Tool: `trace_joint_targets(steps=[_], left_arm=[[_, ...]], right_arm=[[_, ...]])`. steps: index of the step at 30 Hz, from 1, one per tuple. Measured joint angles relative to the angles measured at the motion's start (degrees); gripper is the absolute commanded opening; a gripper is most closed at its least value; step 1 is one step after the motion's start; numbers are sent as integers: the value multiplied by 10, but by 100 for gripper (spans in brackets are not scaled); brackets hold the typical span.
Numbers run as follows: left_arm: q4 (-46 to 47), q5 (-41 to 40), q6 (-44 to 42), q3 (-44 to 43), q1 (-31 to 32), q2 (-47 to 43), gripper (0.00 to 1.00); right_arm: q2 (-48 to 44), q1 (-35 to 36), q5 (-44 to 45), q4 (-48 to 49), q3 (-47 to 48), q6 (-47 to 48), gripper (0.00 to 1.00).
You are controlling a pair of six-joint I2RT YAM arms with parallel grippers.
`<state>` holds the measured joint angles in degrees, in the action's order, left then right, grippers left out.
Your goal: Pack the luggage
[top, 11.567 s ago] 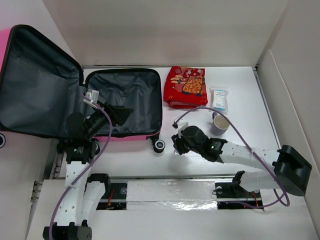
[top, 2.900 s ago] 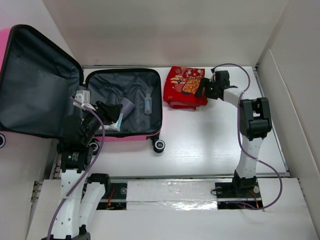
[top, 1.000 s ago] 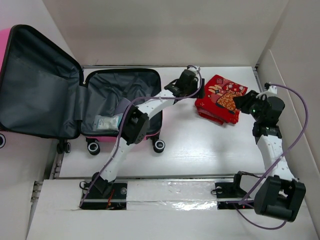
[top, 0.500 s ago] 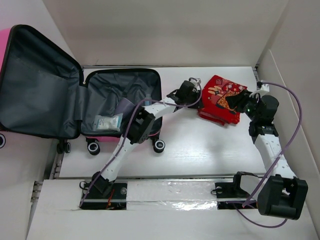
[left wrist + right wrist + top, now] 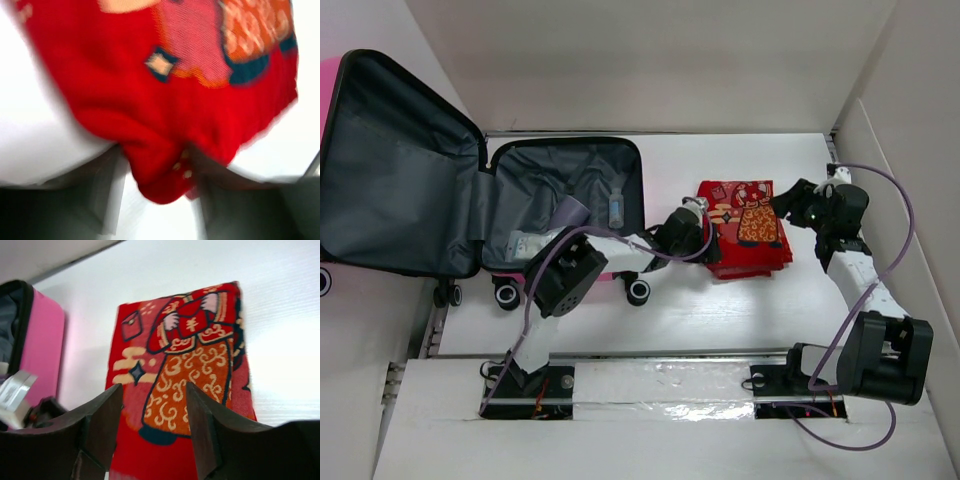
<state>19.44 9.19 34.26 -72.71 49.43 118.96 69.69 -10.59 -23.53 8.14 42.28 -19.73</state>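
The pink luggage (image 5: 535, 172) lies open at the left, its grey-lined lid (image 5: 400, 170) standing up; its pink side shows in the right wrist view (image 5: 45, 350). A folded red cloth with a figure print (image 5: 748, 225) lies on the table right of it. My left gripper (image 5: 697, 224) is at the cloth's left edge and is opening around a bunched fold of it (image 5: 160, 165); the left wrist view is blurred. My right gripper (image 5: 788, 205) is open at the cloth's right edge, and the cloth (image 5: 185, 370) shows between its fingers (image 5: 102, 425).
In the suitcase base lie a purple cup (image 5: 570, 212), a small clear bottle (image 5: 615, 208) and a white packet (image 5: 525, 243). My left arm stretches across the suitcase's front edge by a black wheel (image 5: 638, 291). White walls close in the table at back and right.
The red cloth has slid left and nearer and turned square. My left gripper has drawn back with it, and my right gripper has followed its right edge.
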Motion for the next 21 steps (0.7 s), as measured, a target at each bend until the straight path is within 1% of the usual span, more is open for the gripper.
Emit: trace_joint_targets(steps=[2,3,5,6,8,13,17,21], left_arm=[[3,-15,8,26,23,-26,74],[6,-22,11,35,33,-36,80],[9,-27,15,46,48,-52,83],[9,-30,17,49,49,-57,86],[10,-37,21,49,42,-62,87],[0,-58,24,45,-4,-62,90],[-14,-70,23,-10,-31,-23,92],[-9,-46,22,-62,-42,25,95]], right_arm=[[3,1,-3,-3,0,2,67],[3,2,-5,-4,0,3,67],[2,2,-5,-5,2,7,67],[2,3,-5,-5,3,9,67],[2,6,-5,-6,4,10,67],[1,17,-5,-7,4,16,67],[1,27,-5,-9,4,18,67],[1,40,-3,-9,4,22,67]])
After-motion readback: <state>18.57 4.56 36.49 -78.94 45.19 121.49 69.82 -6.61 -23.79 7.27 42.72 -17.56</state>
